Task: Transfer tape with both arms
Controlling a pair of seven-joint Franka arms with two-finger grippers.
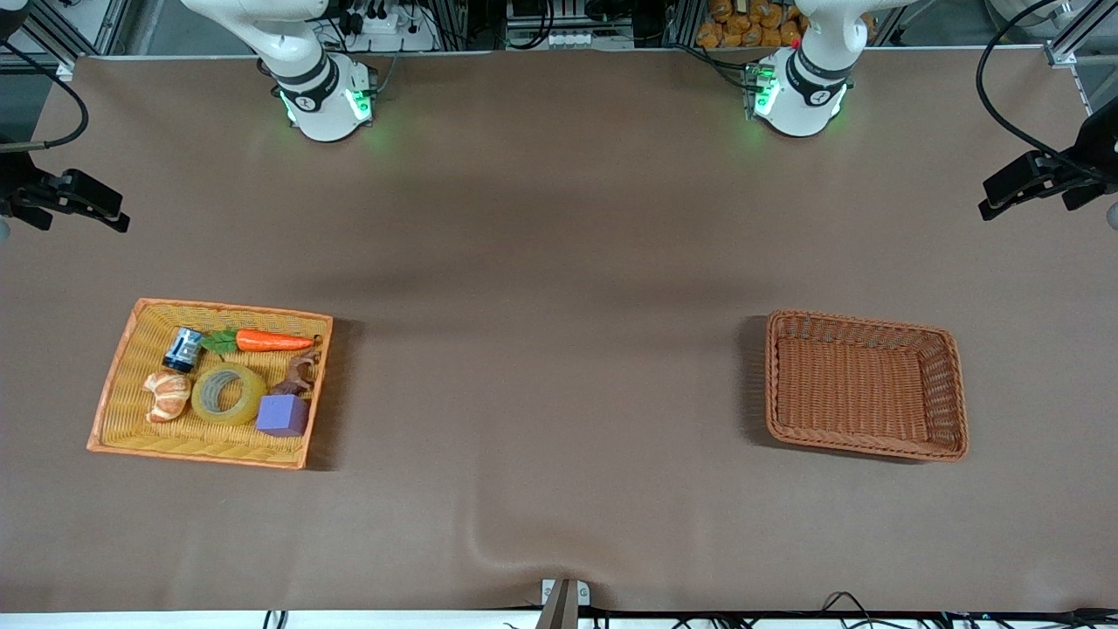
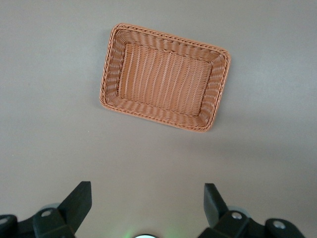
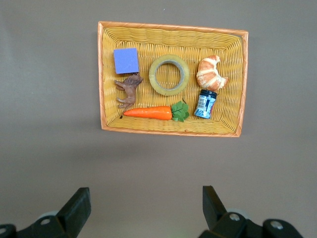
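I see the tape [image 1: 229, 394] flat in the yellow basket [image 1: 119, 369], between croissant [image 1: 167, 394] and purple block [image 1: 282, 415]. The can [image 1: 182, 349] label is unreadable. Right gripper [image 3: 143, 210] gapes over bare table; left gripper [image 2: 147, 208] gapes near the brown basket [image 2: 111, 74].

Robotics lab bench. Brown mat covers the table [image 1: 559, 262]; aluminium framing [image 1: 1070, 52] lines the far edge, with power strips [image 1: 559, 39] and loose cables [image 1: 1004, 96]. Black gripper at the left arm's end.
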